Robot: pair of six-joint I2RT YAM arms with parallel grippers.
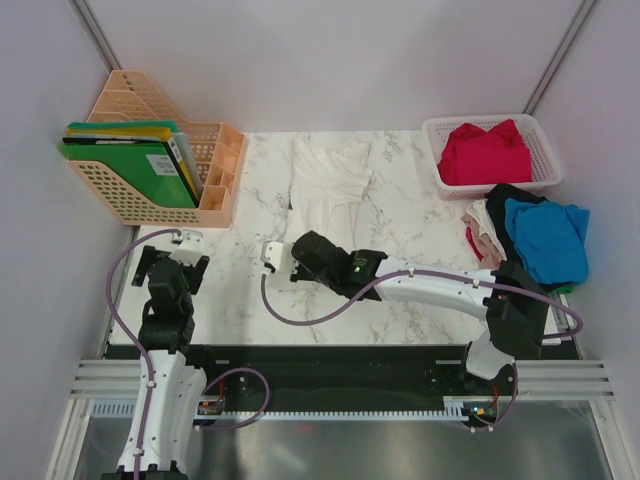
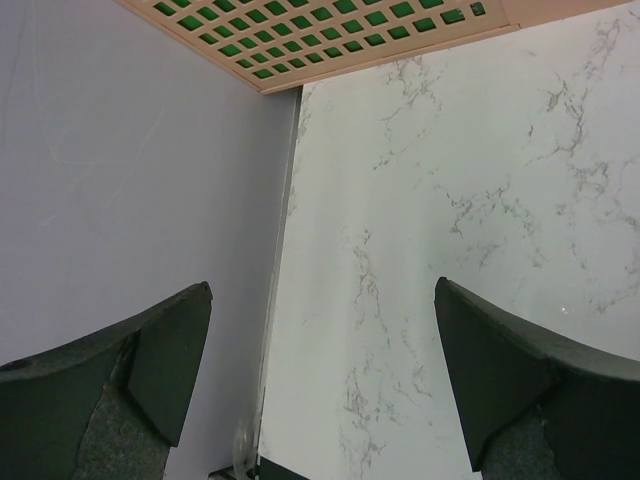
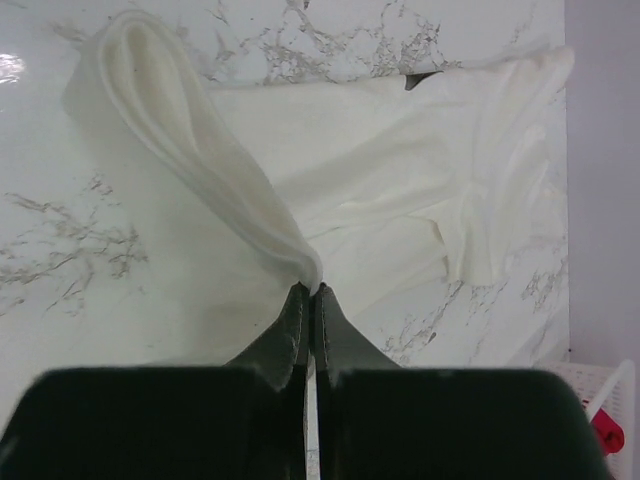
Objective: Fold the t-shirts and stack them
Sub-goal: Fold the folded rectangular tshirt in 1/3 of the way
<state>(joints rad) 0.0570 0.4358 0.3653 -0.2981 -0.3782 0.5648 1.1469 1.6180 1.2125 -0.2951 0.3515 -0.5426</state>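
Note:
A large white t-shirt (image 1: 330, 178) lies spread at the back middle of the marble table (image 1: 420, 225). My right gripper (image 3: 310, 290) is shut on a raised fold of the white t-shirt (image 3: 200, 160), pinching the cloth at the fingertips; in the top view the right gripper (image 1: 287, 252) sits at the shirt's near end. A red t-shirt (image 1: 485, 152) fills the basket. Blue (image 1: 547, 235), black (image 1: 508, 195) and pale beige (image 1: 483, 225) t-shirts are heaped at the right edge. My left gripper (image 2: 322, 300) stands open over bare marble at the near left, holding nothing.
A peach file rack (image 1: 215, 170) with green folders (image 1: 135, 160) stands at the back left, and its lattice wall (image 2: 330, 30) shows ahead of the left gripper. A white mesh basket (image 1: 545, 135) sits at the back right. The table's left edge (image 2: 282, 290) runs by the left fingers.

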